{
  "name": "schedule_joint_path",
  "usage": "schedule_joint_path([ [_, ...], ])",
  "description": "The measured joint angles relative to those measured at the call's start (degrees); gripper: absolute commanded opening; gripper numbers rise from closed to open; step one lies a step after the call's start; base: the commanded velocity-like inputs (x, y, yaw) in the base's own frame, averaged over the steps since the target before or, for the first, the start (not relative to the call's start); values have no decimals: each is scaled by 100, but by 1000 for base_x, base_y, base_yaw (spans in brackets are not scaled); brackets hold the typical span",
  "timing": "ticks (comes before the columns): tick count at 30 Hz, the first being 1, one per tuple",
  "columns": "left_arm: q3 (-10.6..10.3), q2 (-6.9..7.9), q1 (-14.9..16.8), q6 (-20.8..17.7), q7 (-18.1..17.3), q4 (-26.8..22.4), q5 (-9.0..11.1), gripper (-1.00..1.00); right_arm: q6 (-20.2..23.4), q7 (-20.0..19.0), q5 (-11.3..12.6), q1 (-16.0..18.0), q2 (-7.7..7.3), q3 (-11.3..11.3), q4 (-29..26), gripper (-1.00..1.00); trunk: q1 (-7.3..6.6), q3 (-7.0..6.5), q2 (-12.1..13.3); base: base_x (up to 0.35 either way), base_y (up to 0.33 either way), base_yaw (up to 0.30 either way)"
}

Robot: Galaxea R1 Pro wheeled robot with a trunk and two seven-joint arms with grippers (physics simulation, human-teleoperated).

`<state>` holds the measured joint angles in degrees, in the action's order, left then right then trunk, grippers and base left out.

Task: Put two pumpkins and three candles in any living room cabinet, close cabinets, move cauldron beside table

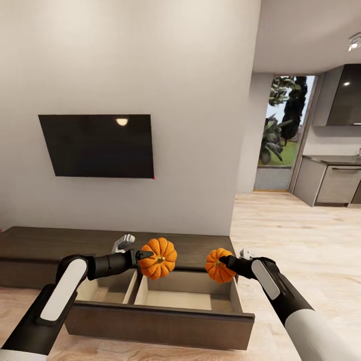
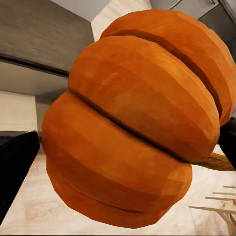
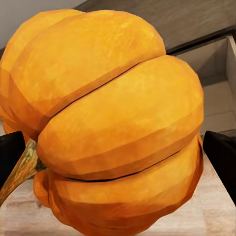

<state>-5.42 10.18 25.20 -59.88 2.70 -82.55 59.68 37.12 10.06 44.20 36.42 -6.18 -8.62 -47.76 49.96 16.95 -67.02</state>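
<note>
Each gripper pinches a pumpkin above the cabinet and its pulled-out drawer (empty inside): left gripper holds the larger pumpkin, right gripper the smaller pumpkin.

Both arms are glossy black tubes with rounded joints, each carrying a long white oval panel on the forearm and widening to a white sleeve near the shoulder. The left pincer and right pincer are black, with small silver-grey metal fittings beside the wrists.
</note>
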Motion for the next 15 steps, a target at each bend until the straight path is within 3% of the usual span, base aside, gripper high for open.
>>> schedule_joint_path([
  [4,-206,-1,204,-1,-45,472,-29,-100,0,1,-1,1,0,-1,3,-100,0,0,0,-1,0,0],
  [9,-722,-14,726,-2,-289,1579,-18,-100,2,1,2,1,21,-2,4,-100,0,0,0,0,0,0],
  [15,-816,-67,968,-3,-338,2183,-32,-100,7,29,-8,16,31,-9,26,-100,0,0,0,0,0,0],
])
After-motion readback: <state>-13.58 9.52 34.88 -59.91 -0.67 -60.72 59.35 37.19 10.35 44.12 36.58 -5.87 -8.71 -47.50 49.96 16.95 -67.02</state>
